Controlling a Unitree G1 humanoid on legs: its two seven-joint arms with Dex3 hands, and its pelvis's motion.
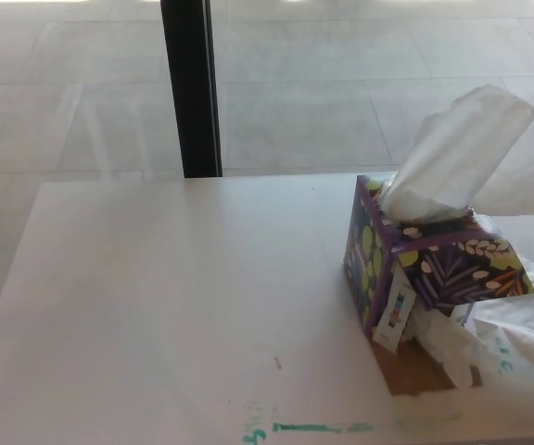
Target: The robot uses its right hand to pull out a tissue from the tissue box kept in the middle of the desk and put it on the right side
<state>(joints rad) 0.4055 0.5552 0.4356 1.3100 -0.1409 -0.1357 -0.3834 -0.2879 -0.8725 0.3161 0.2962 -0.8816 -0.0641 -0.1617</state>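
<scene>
A purple box [429, 264] printed with pale leaves and green spots stands on the pale desk [174, 306], close to the desk's right edge and a little nearer its near edge than its far one. It sits turned at an angle, one corner pointing toward the near edge. A white tissue [466, 153] stands up out of the slot in its top, fanning wide and leaning toward the right edge, its upper part showing against the tiled floor [304, 93] beyond the desk. A small white tag [395, 315] with coloured marks hangs on the box's near face.

Loose white tissues [503, 334] lie crumpled on the desk just beside the box, touching its near right side and running off toward the right edge. Under them a brown patch [415, 371] shows on the desk top. A green smear [318, 427] runs along the near edge, with a tiny reddish fleck [278, 362] a little farther in.

A black post [191, 88] rises behind the far edge, left of the box.

Neither the left nor the right hand shows, so their state cannot be told.
</scene>
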